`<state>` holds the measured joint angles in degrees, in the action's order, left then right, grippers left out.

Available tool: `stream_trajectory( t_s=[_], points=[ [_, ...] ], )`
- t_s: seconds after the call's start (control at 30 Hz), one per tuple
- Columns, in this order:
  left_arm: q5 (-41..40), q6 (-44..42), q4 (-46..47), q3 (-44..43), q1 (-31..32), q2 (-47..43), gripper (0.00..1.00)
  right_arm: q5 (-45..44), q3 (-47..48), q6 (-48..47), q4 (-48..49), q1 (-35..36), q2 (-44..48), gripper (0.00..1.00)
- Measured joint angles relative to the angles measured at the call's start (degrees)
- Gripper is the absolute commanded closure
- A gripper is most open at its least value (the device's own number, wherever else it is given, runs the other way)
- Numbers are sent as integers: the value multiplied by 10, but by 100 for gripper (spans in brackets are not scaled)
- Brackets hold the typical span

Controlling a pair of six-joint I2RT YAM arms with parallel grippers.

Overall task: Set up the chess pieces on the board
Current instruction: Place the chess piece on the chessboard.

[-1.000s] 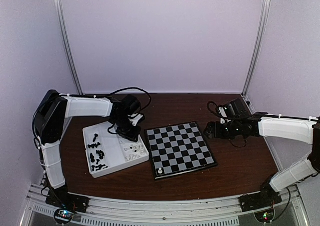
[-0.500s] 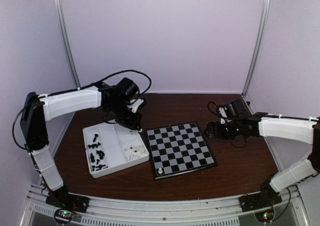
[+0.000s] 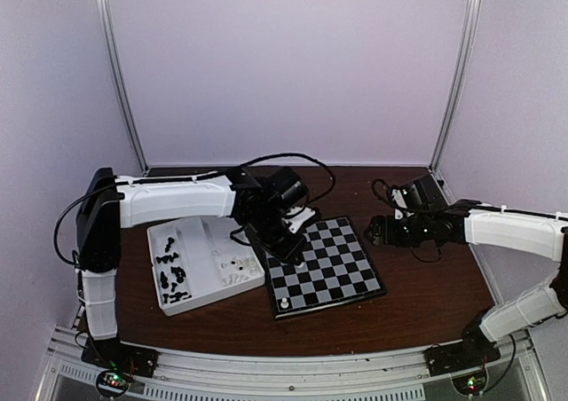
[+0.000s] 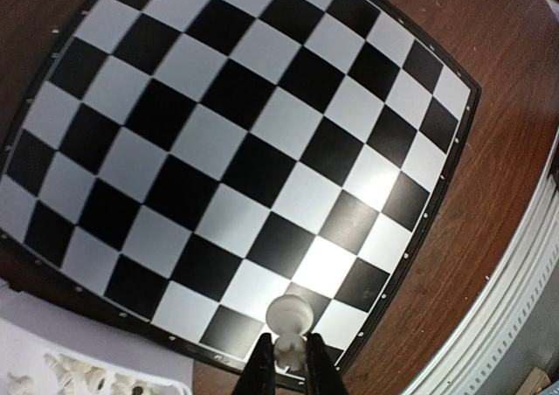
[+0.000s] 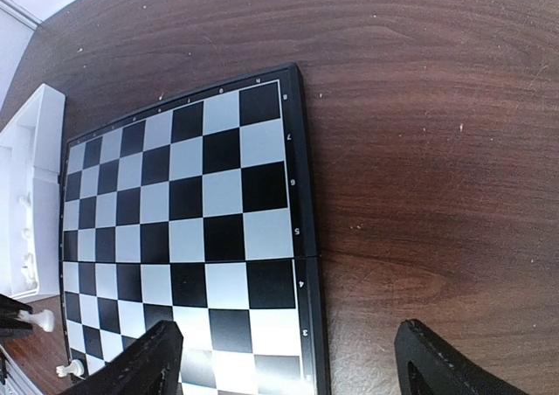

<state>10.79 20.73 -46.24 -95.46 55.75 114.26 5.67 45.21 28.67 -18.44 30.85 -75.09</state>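
My left gripper (image 4: pixel 288 349) is clamped on a white chess piece (image 4: pixel 290 315). It pinches the narrow upper part, so the round base points down at the board (image 3: pixel 342 263). I hold the piece over the board's left edge, toward the near-left corner. I cannot tell whether its base touches the squares below.

A second white piece (image 3: pixel 284 304) stands upright on the near-left corner square, on the near side of the one I carry and apart from it.

Just left of the board lies the white compartment tray (image 3: pixel 197 241), its right side just beside the board's left rim. Black pieces (image 3: pixel 172 272) lie jumbled in its left compartment, and white pieces (image 3: pixel 238 268) lie in the near right one. My left arm reaches across the tray's far right corner and hides that part from the top camera. A black cable (image 3: pixel 297 159) arcs above my left wrist.

My right gripper (image 5: pixel 288 338) hangs with its jaws spread wide and nothing between them, just off the far part of the board's right side, fingers pointing left toward it. In the right wrist view, the board's numbered rim runs down between my two fingers, with bare dark wooden table (image 3: pixel 417 303) to its right. A metal rail (image 3: pixel 293 365) runs along the table's near edge, between my two arm bases.
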Motion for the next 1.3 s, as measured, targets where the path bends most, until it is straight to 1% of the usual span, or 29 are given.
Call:
stream_trajectory(
  t_s=[0.13,0.47,0.53,0.6,0.63,0.73,0.83,0.9,1.07,1.13,1.2,1.3],
  points=[
    [8,2,10,-5,21,32,91,0,-11,-1,-2,0,18,12],
    [10,3,27,-17,39,92,90,1,-28,-11,-3,0,38,12],
    [9,3,31,-21,42,96,84,1,-28,-14,-3,0,38,12],
    [9,3,31,-26,44,96,71,3,-28,-16,-2,0,38,12],
    [8,3,31,-27,44,96,67,4,-28,-17,-2,0,38,12],
    [7,2,28,-29,45,96,58,12,-29,-22,1,0,38,13],
    [1,1,28,-31,45,96,53,26,-38,-30,13,2,38,13],
    [-8,1,26,-32,45,94,53,38,-47,-34,23,7,38,15],
    [-27,2,21,-30,42,76,56,57,-52,-47,35,28,38,17],
    [-30,7,42,2,38,43,58,61,-52,-52,38,41,38,18],
    [-29,14,64,52,25,-5,59,62,-51,-57,38,57,38,19],
    [-25,26,90,113,-11,-76,60,61,-47,-65,38,84,37,20]
  ],
)
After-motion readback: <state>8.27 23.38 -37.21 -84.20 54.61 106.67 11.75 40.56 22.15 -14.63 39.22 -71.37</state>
